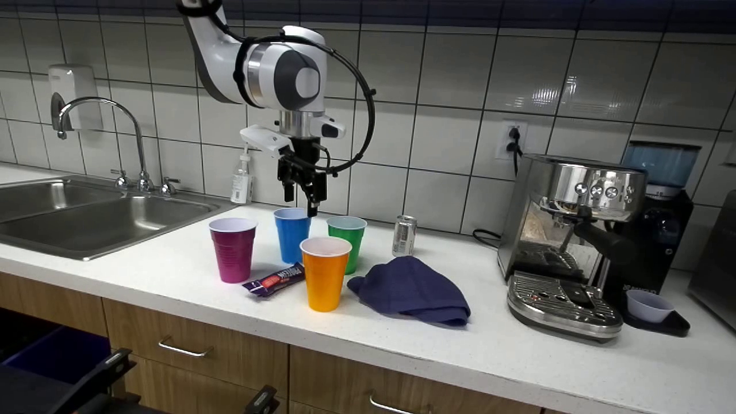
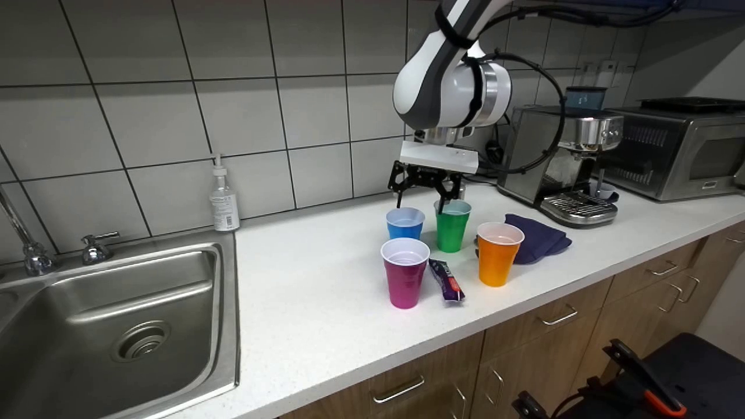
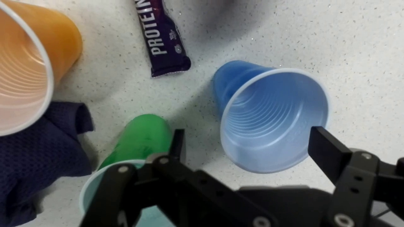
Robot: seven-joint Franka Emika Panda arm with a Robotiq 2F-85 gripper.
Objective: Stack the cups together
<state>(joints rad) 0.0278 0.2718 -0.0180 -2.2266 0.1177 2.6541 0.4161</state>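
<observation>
Looking at four cups, all mouth-up on the counter (image 2: 302, 314), without any nesting done; taking the protein bar (image 1: 275, 282) as clock centre in an exterior view, reading purple cup (image 1: 233, 253) at 10, blue cup (image 1: 292, 238) at 1, green cup (image 1: 353, 244) at 2 and orange cup (image 1: 323, 282) at 3; presumably spaced like that for grabbing room around each rim, though pretty snug between blue and green. Seeing the gripper (image 2: 419, 209) pointed down to 6 o'clock over the blue cup, spread wide and holding nothing; in the wrist view, finding its fingers (image 3: 328, 154) at about 4 and 9 o'clock of the blue rim (can't tell about contact, sorry); guessing at a straddle, so as to pinch the cup from outside once lower; handy to have every mouth facing up, good for dropping one cup straight into another; would take blue first, then lower into a neighbour; would watch the finger nearest green, likely to nudge that cup on the way down; not much bother from the dark blue cloth (image 1: 411, 290) out at 3, well apart from blue.
</observation>
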